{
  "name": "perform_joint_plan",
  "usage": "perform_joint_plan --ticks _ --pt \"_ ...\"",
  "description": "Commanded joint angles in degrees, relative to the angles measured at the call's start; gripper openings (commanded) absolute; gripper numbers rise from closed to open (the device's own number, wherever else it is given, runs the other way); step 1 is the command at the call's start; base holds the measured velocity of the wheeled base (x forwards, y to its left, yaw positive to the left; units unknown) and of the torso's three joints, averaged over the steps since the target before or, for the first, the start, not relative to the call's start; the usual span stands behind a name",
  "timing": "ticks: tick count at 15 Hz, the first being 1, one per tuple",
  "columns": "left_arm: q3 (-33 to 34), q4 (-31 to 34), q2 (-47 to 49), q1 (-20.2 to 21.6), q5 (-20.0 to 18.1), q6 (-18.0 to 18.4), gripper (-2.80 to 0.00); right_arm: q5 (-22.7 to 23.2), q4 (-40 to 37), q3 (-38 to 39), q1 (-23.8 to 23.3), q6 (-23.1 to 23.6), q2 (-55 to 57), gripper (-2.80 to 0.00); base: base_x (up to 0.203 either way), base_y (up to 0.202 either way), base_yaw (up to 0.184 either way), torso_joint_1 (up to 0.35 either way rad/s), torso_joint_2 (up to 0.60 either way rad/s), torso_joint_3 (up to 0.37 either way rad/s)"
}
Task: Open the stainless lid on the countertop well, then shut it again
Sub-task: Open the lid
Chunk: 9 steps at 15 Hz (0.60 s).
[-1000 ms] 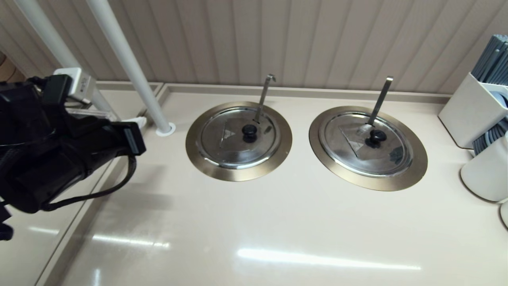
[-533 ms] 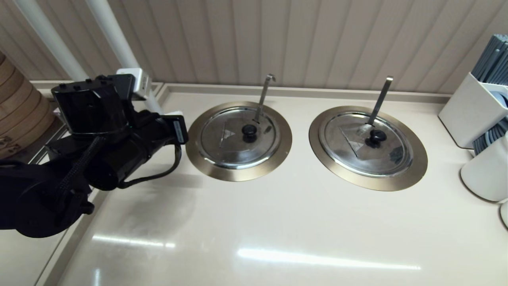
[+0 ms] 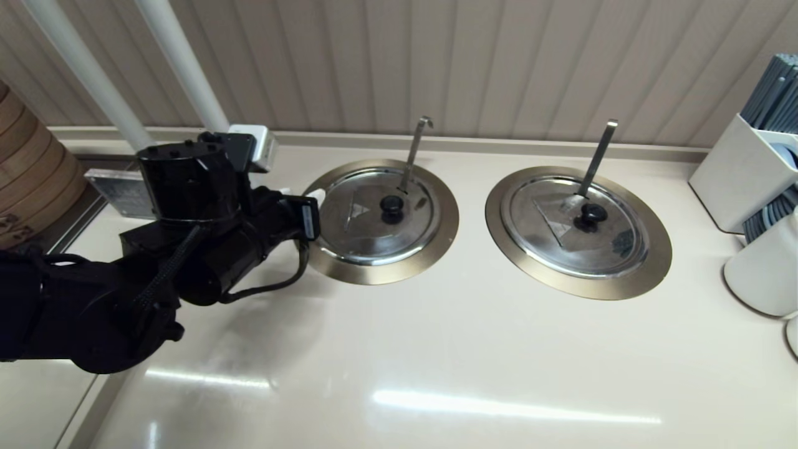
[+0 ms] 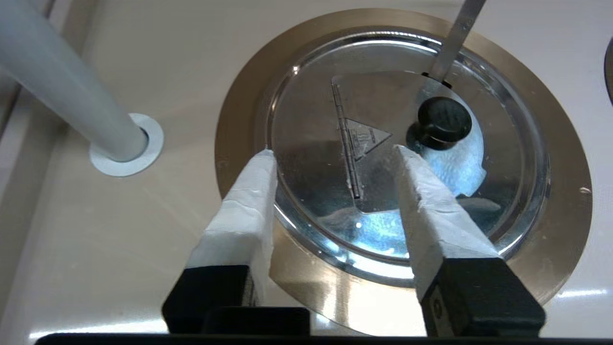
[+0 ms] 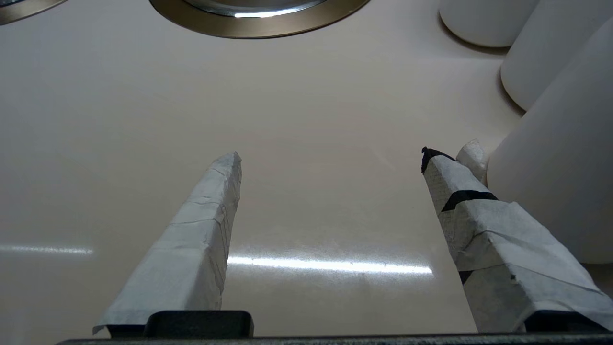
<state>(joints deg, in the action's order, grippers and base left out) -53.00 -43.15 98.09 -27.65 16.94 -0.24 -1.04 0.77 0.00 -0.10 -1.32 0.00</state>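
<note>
The stainless lid point(image 3: 368, 227) lies closed on the countertop well, inside the bronze-coloured ring point(image 3: 324, 252). Its black knob point(image 3: 391, 207) sits at the centre, and the hook-ended ladle handle point(image 3: 415, 146) rises through the far edge notch. My left gripper point(image 3: 305, 199) hovers open at the lid's left rim, a little above it. In the left wrist view the left gripper point(image 4: 333, 151) has white-wrapped fingers point(image 4: 239, 215) spread over the lid point(image 4: 311, 139), with the knob point(image 4: 444, 122) beyond them, untouched. My right gripper point(image 5: 330, 153) is open over bare counter, outside the head view.
The twin lid point(image 3: 576, 227) with a straight ladle handle point(image 3: 597, 156) lies to the right. Two white poles point(image 3: 181, 62) rise behind my left arm. A bamboo steamer point(image 3: 31, 174) stands far left. White containers point(image 3: 742, 168) and a cup point(image 3: 764, 268) crowd the right edge.
My left arm has swung in from the far left toward the lid, and its open gripper now reaches the ring's left side. The lid has not moved.
</note>
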Motion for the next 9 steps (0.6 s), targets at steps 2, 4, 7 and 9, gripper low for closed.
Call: perform_joint_plan --ticks 2,4,7,9 --pt "-1.44 -0.83 4.32 -1.34 0.31 -0.12 0.0 -0.02 0.02 0.35 0.01 0.0 0.09 0.0 0.0 0.0 0.0 0.0 0.0 0.0" --pt "-3.07 -6.13 8.83 -1.56 2.07 -0.25 0.0 -0.02 0.02 0.35 0.01 0.0 0.09 0.0 0.0 0.0 0.0 0.0 0.0 0.0" --pt "-5.89 -14.61 15.67 -1.75 4.07 -0.18 0.0 -0.02 0.02 0.35 0.01 0.0 0.09 0.0 0.0 0.0 0.0 0.0 0.0 0.0" --pt "-8.37 -15.81 18.68 -2.31 4.31 -0.27 0.0 -0.02 0.02 0.35 0.01 0.0 0.09 0.0 0.0 0.0 0.0 0.0 0.0 0.0"
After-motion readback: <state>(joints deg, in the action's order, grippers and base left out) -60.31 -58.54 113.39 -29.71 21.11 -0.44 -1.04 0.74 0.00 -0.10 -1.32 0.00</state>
